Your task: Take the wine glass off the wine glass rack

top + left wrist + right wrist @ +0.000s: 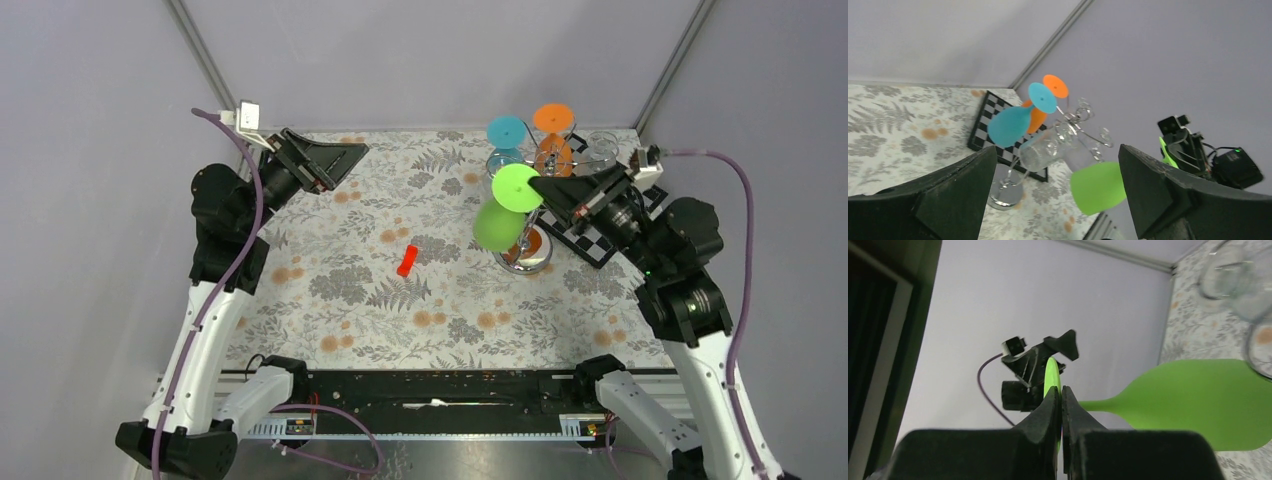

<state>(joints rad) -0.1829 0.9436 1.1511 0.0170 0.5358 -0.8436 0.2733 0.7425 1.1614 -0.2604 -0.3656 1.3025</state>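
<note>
Here, the right gripper point(1060, 396) is pinched tight on the round foot of the green wine glass point(1198, 400), whose stem and bowl stretch sideways off its fingertips. Just below the claw the wine glass rack point(527, 252) stands on its shiny disc, beside a chequered board point(600, 243). Whether the foot is clear of the wire arms I cannot tell. Beyond the claw, a blue glass point(507, 132), an orange glass point(552, 118) and a clear glass point(1043, 150) hang on the rack. Far across from it, the left gripper point(343, 166) is spread wide, holding nothing.
</note>
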